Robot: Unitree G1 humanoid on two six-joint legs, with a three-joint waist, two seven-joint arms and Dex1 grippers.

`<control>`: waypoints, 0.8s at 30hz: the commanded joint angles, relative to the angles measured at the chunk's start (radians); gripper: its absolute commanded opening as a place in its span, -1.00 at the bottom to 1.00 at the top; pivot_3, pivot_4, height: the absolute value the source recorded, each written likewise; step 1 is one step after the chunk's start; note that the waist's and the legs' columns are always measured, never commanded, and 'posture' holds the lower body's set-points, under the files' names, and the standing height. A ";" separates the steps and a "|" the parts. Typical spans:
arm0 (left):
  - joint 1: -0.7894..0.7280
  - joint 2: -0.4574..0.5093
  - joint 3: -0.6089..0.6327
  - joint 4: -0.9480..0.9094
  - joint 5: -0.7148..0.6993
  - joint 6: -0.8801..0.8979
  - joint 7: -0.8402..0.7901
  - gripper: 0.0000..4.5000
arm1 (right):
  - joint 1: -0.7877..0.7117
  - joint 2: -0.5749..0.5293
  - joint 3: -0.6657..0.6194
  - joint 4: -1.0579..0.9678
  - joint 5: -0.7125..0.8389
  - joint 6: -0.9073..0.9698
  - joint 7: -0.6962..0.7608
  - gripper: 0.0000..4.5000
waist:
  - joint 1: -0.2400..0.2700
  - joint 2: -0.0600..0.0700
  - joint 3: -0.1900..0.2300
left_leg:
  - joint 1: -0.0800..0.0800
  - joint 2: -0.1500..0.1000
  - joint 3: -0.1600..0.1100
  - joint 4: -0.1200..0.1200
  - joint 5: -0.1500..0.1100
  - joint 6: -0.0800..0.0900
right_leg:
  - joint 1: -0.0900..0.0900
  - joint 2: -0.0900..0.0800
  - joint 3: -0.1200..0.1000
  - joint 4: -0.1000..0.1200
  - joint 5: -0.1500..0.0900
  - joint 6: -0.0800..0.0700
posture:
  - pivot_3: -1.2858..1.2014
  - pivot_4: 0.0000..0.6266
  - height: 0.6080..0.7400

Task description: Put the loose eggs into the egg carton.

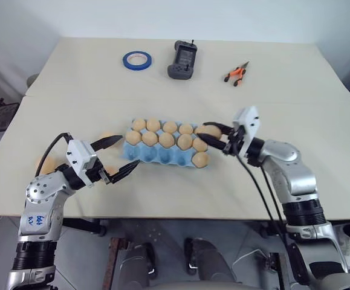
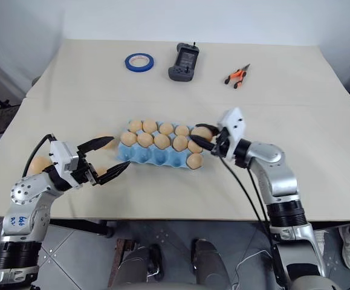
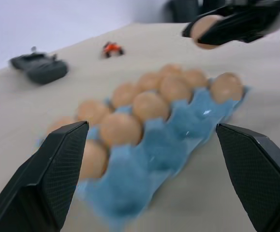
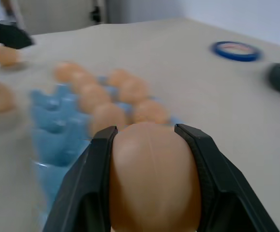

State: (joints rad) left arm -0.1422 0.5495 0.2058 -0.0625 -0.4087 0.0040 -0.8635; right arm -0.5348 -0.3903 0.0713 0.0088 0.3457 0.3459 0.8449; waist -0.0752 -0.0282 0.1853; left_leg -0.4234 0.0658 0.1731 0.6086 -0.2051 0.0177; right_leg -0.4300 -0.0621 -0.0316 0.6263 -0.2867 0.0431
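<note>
The right gripper [image 1: 216, 137] is clamped on an egg [image 4: 154, 176], one black finger on each flank, and it hangs at the right-hand end of the egg carton [image 1: 162, 156], just above the cups there. In the right wrist view the held egg sits deep between the fingers, its long axis running roughly along them and its rounded end facing out toward the carton.

The left gripper [image 1: 118, 157] stands wide open with nothing in it, at the carton's opposite end, one finger reaching over the near corner and the other just beside the far one.

The carton lies in the middle of the table [image 1: 175, 193], long side running left to right across the robot's front. The back and middle rows look full; the front row has one egg at its right end and the other front cups show bare blue. Loose eggs remain off to the left: one [image 2: 106, 140] just beyond the left gripper's fingers, one [image 2: 38, 164] near the table's left edge, and another [image 2: 102, 171] between the left gripper's fingers as seen from the head.

I'd judge these eggs light, smooth and a bit slippery, with a shell that would crack under a hard squeeze or a drop. The sensible hold is the one in use: across the widest part of the belly, gently, so the egg can be lowered end-first into a cup. The carton itself looks light enough to slide if nudged.
</note>
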 commanded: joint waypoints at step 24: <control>0.207 0.098 0.215 -0.068 -0.079 0.029 0.007 1.00 | 0.241 -0.172 -0.144 -0.030 0.080 -0.311 0.290 0.99 | -0.002 0.000 0.000 | 0.001 0.000 0.000 -0.011 0.001 -0.003 | 0.000 0.000 -0.004 -0.007 -0.002 -0.003 | 0.03 -0.52 1.00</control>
State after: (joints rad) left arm 0.0377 0.6282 0.3659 -0.1057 -0.4549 0.0296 -0.8426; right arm -0.3152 -0.5323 -0.0264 -0.0270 0.4040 0.0859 1.0825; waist -0.0774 -0.0285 0.1851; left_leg -0.4226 0.0657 0.1733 0.5979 -0.2045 0.0150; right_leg -0.4303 -0.0619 -0.0361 0.6195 -0.2893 0.0386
